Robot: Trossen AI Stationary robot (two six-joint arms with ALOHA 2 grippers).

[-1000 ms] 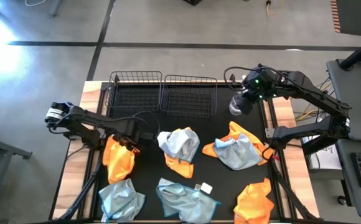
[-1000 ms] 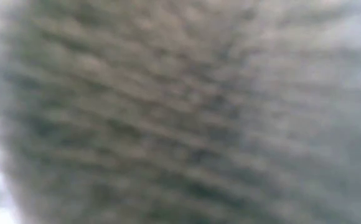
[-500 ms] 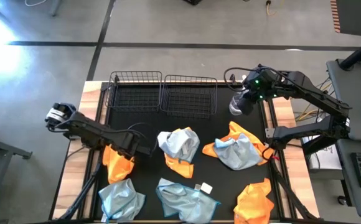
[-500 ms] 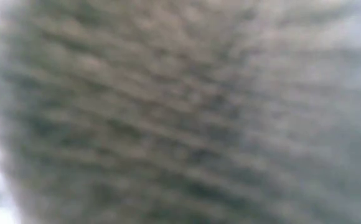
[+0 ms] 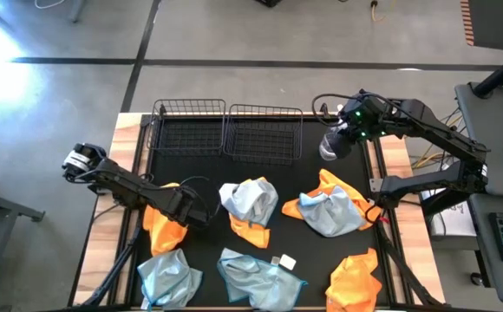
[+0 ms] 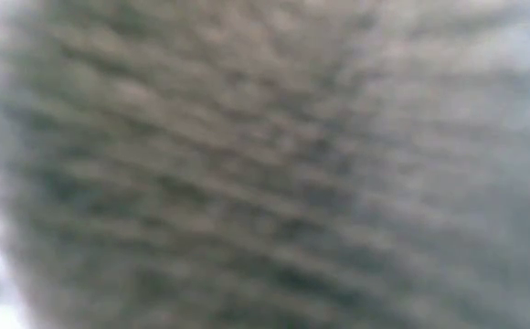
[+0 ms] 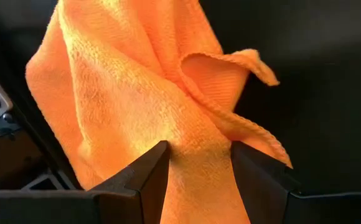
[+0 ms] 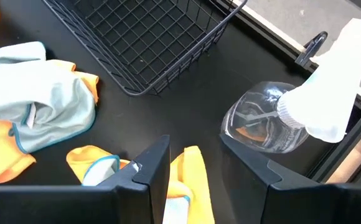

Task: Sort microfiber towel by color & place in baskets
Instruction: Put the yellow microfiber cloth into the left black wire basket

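Since the earlier frames the left gripper (image 5: 201,211) has lowered a little over the orange towel (image 5: 163,227); the right arm has not shifted.

Left jaws: part open above the orange towel (image 7: 168,124), not yet gripping it. The wrist view shows cloth below and between the open jaws and bunched loosely beyond them, one corner curling free to the side. The bulk of the cloth lies on the desk beneath the jaws.

Right gripper (image 8: 193,165): jaws parted and holding nothing, poised above the desk. Ahead of them stands a clear spray bottle (image 8: 280,118); off to one side lies a blue-grey towel (image 8: 43,99), with the near basket (image 8: 143,37) beyond it.

Both baskets (image 5: 225,130) stand side by side at the far edge of the desk, well beyond the left jaws, and appear to hold no cloth. The other towels, orange and blue-grey, lie in loose heaps across the desk. The low view shows only blur and yields nothing.

Assessment: the step in hand is lowering the left jaws to grip the orange towel. There is no grip on the towel yet; if it takes only a fold, the hanging cloth is likely to drag. Recommend gripping the towel, then raising the jaws until the trailing cloth is off the desk and will pass over the basket wall, moving squarely over one basket, and releasing only once the cloth hangs inside the rim.
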